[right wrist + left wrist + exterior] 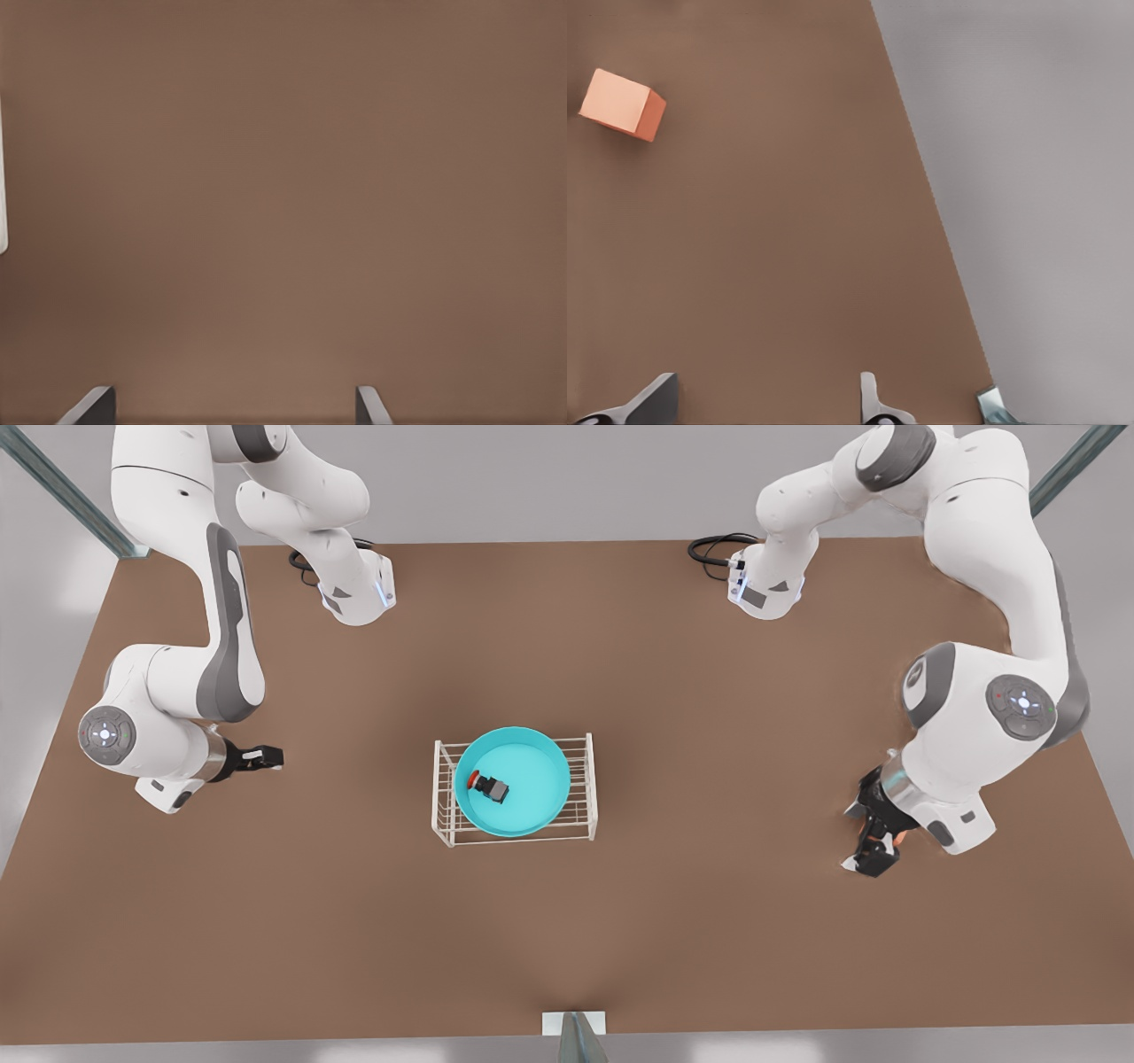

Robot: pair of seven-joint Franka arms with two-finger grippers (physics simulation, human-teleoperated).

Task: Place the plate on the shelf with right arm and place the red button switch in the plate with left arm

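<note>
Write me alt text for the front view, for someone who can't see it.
A turquoise plate sits on a small white wire shelf mid-table, with the red button switch lying on its side inside the plate. Two white arms wait apart from it: one tool at the front view's left, the other tool at its right, over an orange object.

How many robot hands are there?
2. The left gripper is at the front view's right, near the orange cube; the right gripper is at its left. Both are open.
</note>
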